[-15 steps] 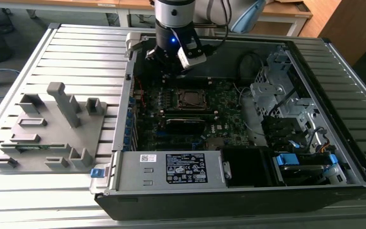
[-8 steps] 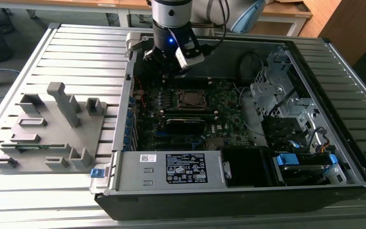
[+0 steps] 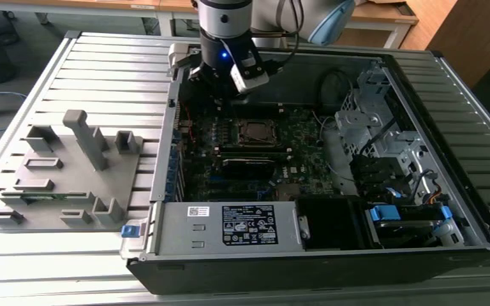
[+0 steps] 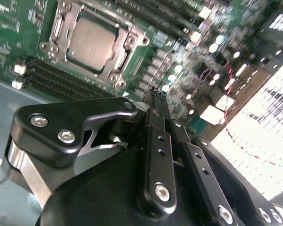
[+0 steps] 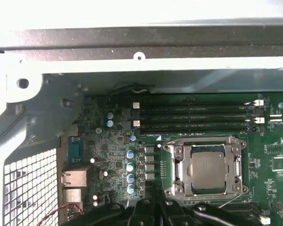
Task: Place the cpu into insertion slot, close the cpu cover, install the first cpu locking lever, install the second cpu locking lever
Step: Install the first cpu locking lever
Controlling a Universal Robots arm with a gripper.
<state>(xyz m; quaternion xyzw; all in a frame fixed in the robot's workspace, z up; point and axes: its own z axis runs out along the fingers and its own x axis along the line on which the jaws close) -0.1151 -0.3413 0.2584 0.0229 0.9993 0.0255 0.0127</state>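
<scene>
Grey-topped cpu (image 5: 208,168) framed by flat cpu cover (image 5: 178,165), jaws pressed together, empty, just beside, over green board (image 5: 273,155)

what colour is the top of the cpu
Silvery grey metal. The cpu shows best in the first wrist view.

Open computer case (image 3: 313,271) on a slatted metal table (image 3: 109,70); grey power supply box (image 3: 228,226) inside its near wall; grey fixture tray (image 3: 134,191) beside the case, at the exterior view's left; long black memory slots (image 5: 193,117); row of small capacitors (image 5: 130,167).
</scene>
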